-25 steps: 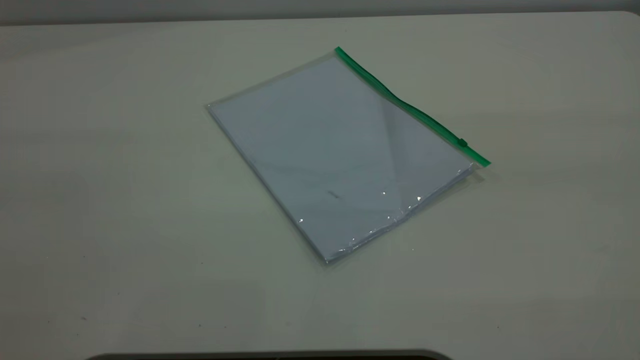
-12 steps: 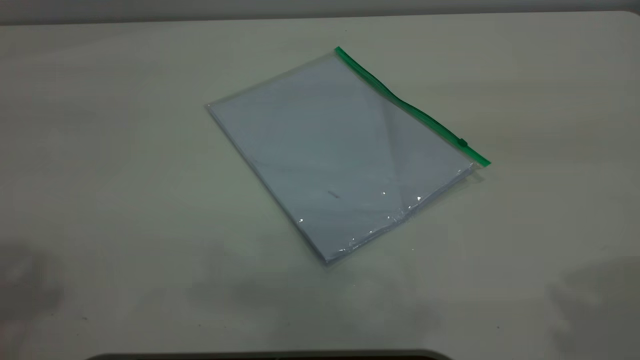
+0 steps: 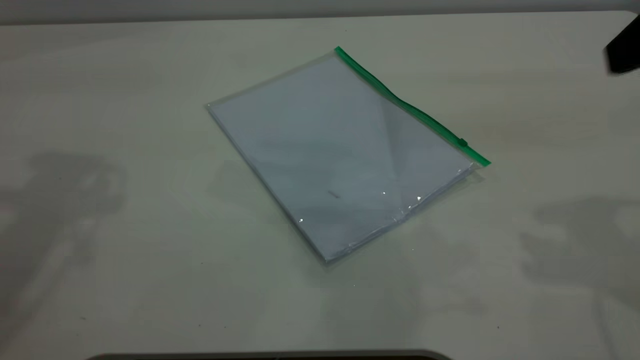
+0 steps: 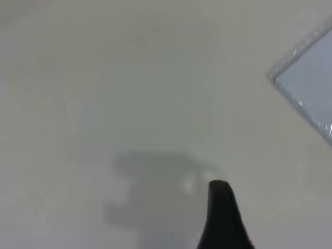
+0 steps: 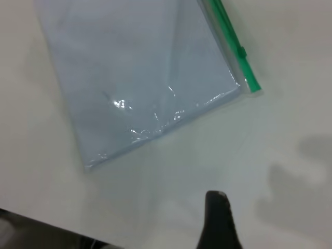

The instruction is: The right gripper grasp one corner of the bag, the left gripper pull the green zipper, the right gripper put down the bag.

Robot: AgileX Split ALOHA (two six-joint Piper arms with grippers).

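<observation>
The bag (image 3: 335, 155) lies flat on the white table (image 3: 125, 250), clear plastic with white paper inside. The green zipper (image 3: 400, 102) runs along its far right edge, with the slider tab (image 3: 462, 143) near the nearer right corner. My left gripper (image 4: 259, 225) hovers over bare table, well off one plain bag corner (image 4: 306, 88); only one black finger (image 4: 222, 215) shows, nothing between the jaws. My right gripper (image 5: 254, 228) hovers above the table short of the bag's near edge (image 5: 155, 132), with one finger (image 5: 218, 223) showing; the zipper end (image 5: 252, 85) lies ahead. Both hold nothing.
A black part of the right arm (image 3: 622, 50) pokes in at the exterior view's upper right edge. Arm shadows fall on the table left and right of the bag. A dark edge (image 3: 270, 356) borders the table's front.
Shadows of both arms have spread onto the table at left and right. A black part of the right arm has come in at the upper right. The bag has not moved.
</observation>
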